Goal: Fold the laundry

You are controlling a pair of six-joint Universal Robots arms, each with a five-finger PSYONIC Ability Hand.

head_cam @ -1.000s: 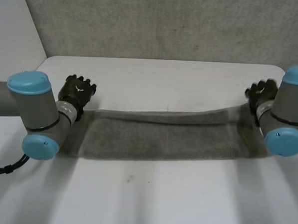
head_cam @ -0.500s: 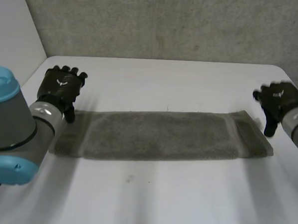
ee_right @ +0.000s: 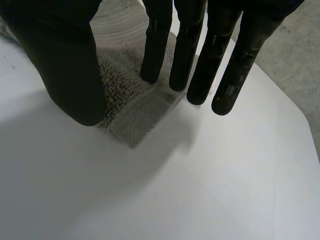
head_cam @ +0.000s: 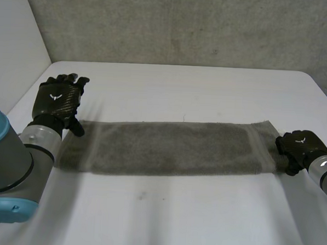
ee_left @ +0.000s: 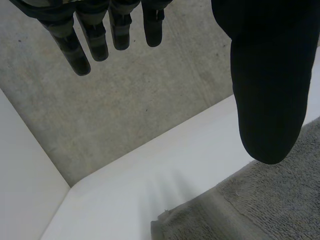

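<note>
A grey towel (head_cam: pixel 173 147) lies folded into a long narrow strip across the white table (head_cam: pixel 175 211). My left hand (head_cam: pixel 57 100) hovers open just beyond the strip's left end, fingers straight and thumb spread. In the left wrist view the towel's far left corner (ee_left: pixel 240 210) lies flat below the thumb (ee_left: pixel 267 90), apart from it. My right hand (head_cam: pixel 296 151) is at the strip's right end. In the right wrist view its straight fingers (ee_right: pixel 190 45) and thumb (ee_right: pixel 65 65) straddle the towel's near right corner (ee_right: pixel 127 107), fingertips close to the cloth, nothing pinched.
A grey concrete wall (head_cam: pixel 185 25) stands behind the table. The table's left edge (head_cam: pixel 45 69) runs close past my left hand, and bare white tabletop spreads in front of and behind the towel.
Both arms have drawn back. My left hand lifted off the towel's left end and moved outward. My right hand came down from the far right corner to the near right corner, fingers closing in somewhat.
</note>
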